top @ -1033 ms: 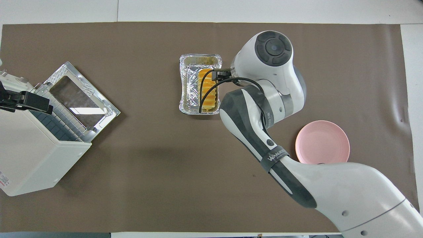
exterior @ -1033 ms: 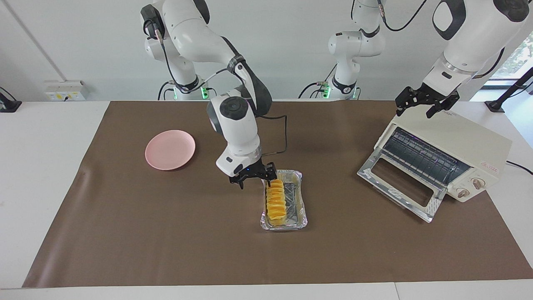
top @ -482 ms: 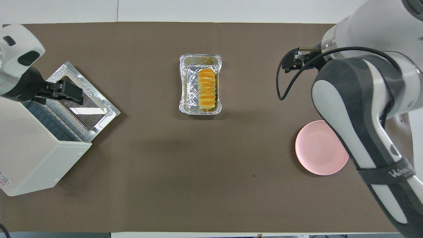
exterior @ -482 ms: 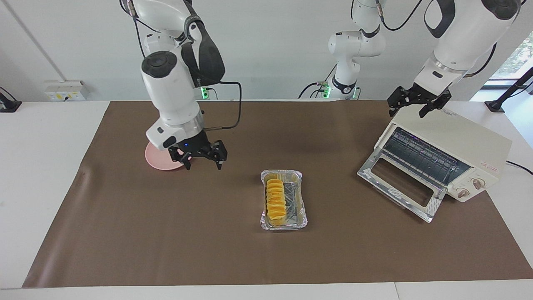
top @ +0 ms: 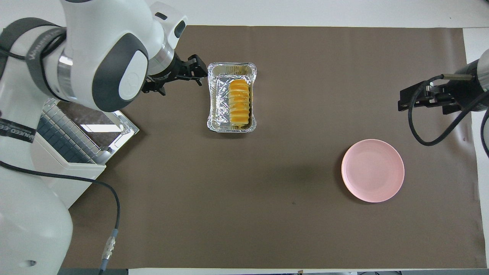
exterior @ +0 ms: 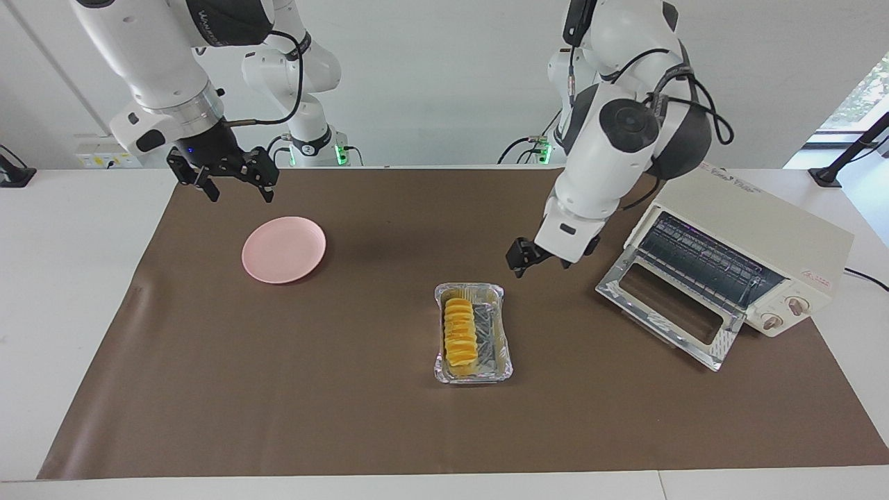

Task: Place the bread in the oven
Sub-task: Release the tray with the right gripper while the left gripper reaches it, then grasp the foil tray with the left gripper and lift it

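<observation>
The bread (exterior: 460, 333), a ridged yellow-orange loaf, lies in a silver foil tray (exterior: 497, 298) mid-table; it also shows in the overhead view (top: 240, 103). The cream oven (exterior: 757, 226) stands at the left arm's end with its glass door (exterior: 667, 305) dropped open and the rack showing. My left gripper (exterior: 545, 260) is open and empty, raised over the mat between the tray and the oven door; in the overhead view it (top: 176, 78) is beside the tray's rim (top: 212, 95). My right gripper (exterior: 237, 191) is open and empty, raised over the mat's edge beside the pink plate.
A round pink plate (exterior: 283, 248) lies on the brown mat toward the right arm's end, also in the overhead view (top: 372, 170). The left arm covers much of the oven (top: 57, 168) in the overhead view. A cable hangs from the left arm.
My right gripper left the bread in the tray and drew back past the plate to the mat's edge. My left gripper came off the oven's top and down beside the tray.
</observation>
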